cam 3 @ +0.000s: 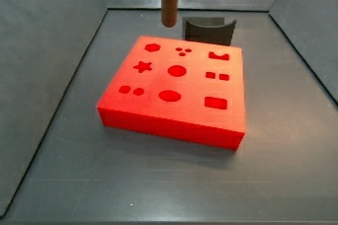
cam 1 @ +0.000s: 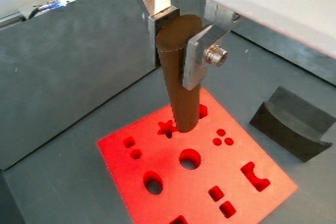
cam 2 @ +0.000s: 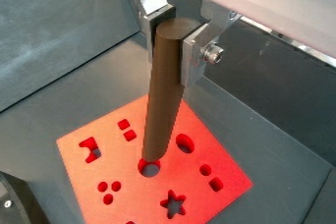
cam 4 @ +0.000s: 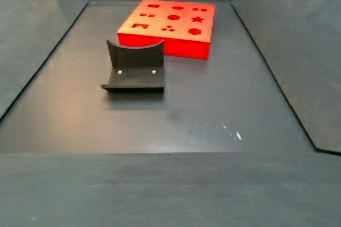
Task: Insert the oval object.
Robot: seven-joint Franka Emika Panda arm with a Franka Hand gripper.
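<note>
My gripper [cam 1: 178, 41] is shut on the top of the oval object [cam 1: 180, 81], a long brown peg that hangs upright between the silver fingers [cam 1: 198, 59]. It shows the same way in a wrist view [cam 2: 175, 36]. The peg [cam 2: 160, 90] hangs over the red block [cam 2: 118, 164] with shaped holes; its lower end is still well above the block. In a side view the peg [cam 3: 169, 2] hangs above the far edge of the red block [cam 3: 192, 86], and the gripper is out of frame. The tip does not touch the block.
A squat dark grey block with a curved notch [cam 3: 209, 29] stands on the floor just behind the red block, also in a side view [cam 4: 134, 67] and a wrist view [cam 1: 296, 120]. Grey walls [cam 3: 66, 61] enclose the floor on all sides.
</note>
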